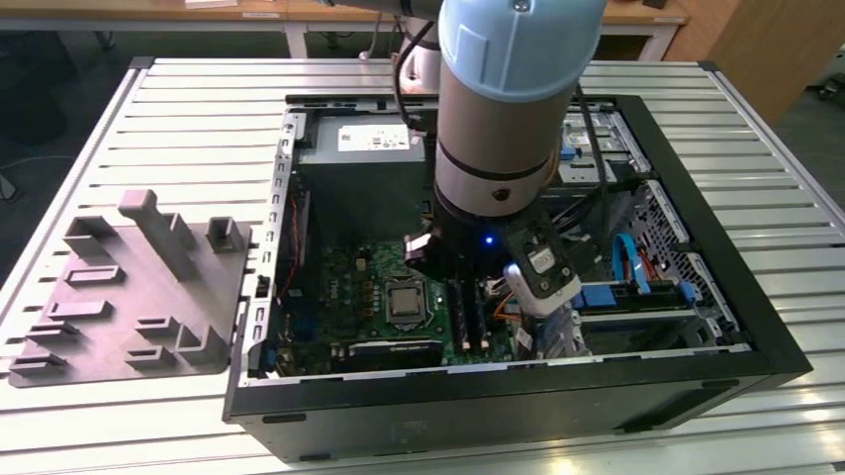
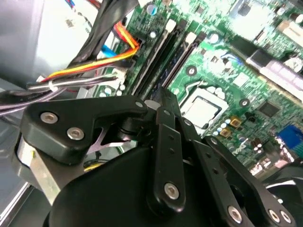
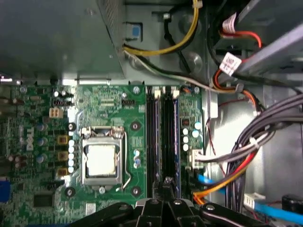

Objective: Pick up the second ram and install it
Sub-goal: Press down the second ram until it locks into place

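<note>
Case walls: we see the open black computer case (image 1: 739,297) lying on a slatted metal table (image 1: 198,109); its rim boxes in the arm (image 1: 509,109) on all sides in the exterior view.
Open room: we note bare slats on the exterior view's left around a grey moulded fixture tray (image 1: 133,287); inside the case the free space is narrow, between the grey power-supply box (image 1: 363,148) at upper centre and the drive bay with blue cables (image 1: 634,267) at right.
Cable crowding: in the first wrist view a bundle of black, orange and red wires (image 3: 251,151) fills the right side, close beside the slot rails (image 3: 151,137).
Arm pose: we see the arm standing near vertical over the case centre, wrist down at the green motherboard (image 1: 356,287).
Gripper: the gripper (image 3: 166,187) sits at bottom centre of the first wrist view, its black linkage fingers (image 2: 165,142) drawn together to a tip over the rails; we cannot tell whether anything is pinched there.
Second ram: we see a dark-blue strip (image 3: 176,137) lying in the slot row just right of the black rails, running up from the fingertips; the contact is hidden.
Surfaces: matte black gripper links with bright screws; a square metal processor socket (image 3: 102,158) left of the rails.
</note>
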`<move>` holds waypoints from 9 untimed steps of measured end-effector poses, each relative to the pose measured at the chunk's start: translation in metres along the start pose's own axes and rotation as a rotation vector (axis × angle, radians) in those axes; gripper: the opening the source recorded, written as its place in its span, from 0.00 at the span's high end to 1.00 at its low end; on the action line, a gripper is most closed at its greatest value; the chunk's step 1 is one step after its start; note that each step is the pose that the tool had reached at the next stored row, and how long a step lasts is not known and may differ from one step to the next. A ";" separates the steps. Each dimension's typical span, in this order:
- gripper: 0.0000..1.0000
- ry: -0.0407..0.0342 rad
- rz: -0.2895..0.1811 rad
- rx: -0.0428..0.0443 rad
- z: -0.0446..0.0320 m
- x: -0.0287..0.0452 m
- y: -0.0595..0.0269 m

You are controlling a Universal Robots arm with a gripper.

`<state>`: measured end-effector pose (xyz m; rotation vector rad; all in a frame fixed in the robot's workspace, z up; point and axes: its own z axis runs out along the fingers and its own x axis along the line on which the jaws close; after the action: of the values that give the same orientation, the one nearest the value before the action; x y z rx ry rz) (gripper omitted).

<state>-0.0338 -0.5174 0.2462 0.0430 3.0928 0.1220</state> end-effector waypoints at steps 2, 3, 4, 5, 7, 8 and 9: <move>0.90 0.0000 0.000 0.0000 0.0006 0.0003 0.0058; 0.90 0.0000 0.000 0.0001 0.0008 0.0004 0.0083; 0.90 0.0000 0.000 -0.0001 0.0011 0.0005 0.0106; 0.90 -0.0001 0.000 -0.0001 0.0013 0.0006 0.0127; 0.90 0.0000 0.000 -0.0001 0.0016 0.0007 0.0164; 0.90 0.0000 0.000 0.0000 0.0017 0.0007 0.0175; 0.90 0.0000 0.000 -0.0001 0.0016 0.0007 0.0176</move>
<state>-0.0340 -0.4997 0.2459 0.0431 3.0928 0.1222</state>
